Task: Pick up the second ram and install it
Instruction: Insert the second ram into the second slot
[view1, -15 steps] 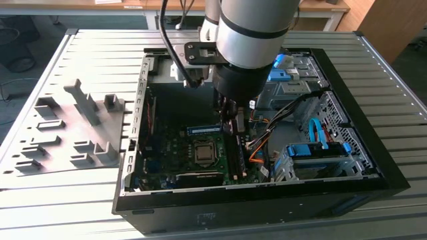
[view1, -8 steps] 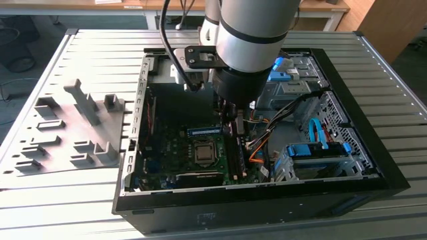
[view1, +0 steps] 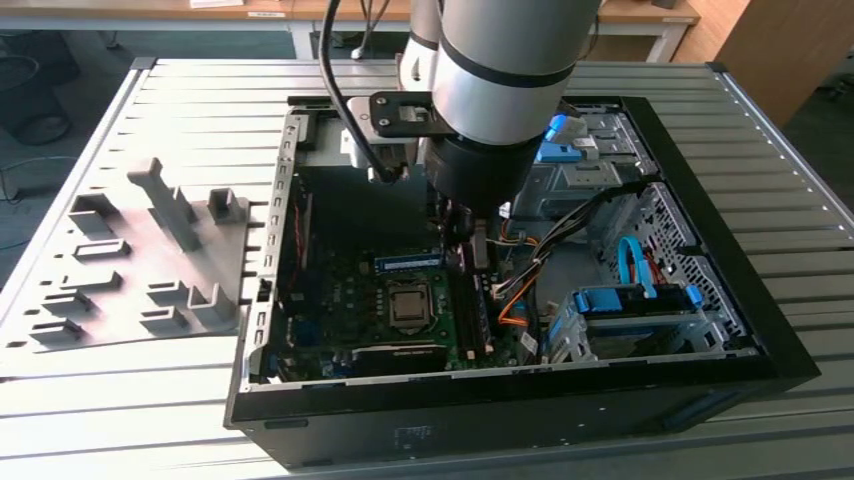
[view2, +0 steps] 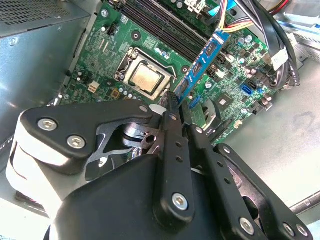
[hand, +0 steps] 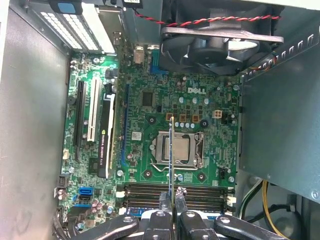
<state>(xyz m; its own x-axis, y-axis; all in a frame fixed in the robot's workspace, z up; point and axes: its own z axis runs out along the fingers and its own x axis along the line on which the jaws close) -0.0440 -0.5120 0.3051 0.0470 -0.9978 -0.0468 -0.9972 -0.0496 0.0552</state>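
Note:
The second ram is a narrow blue strip with black chips, and my gripper is shut on one end of it. In the first wrist view the second ram appears edge-on, reaching out from the gripper over the CPU socket. It hangs above the motherboard and lies crosswise to the black memory slots. In the exterior view the second ram sticks out of the gripper toward that view's left, inside the open computer case.
A case fan and a metal wall border the board. Expansion cards stand on its other side. Orange and yellow cables and a blue drive cage lie at the exterior view's right. A grey moulded tray lies outside the case.

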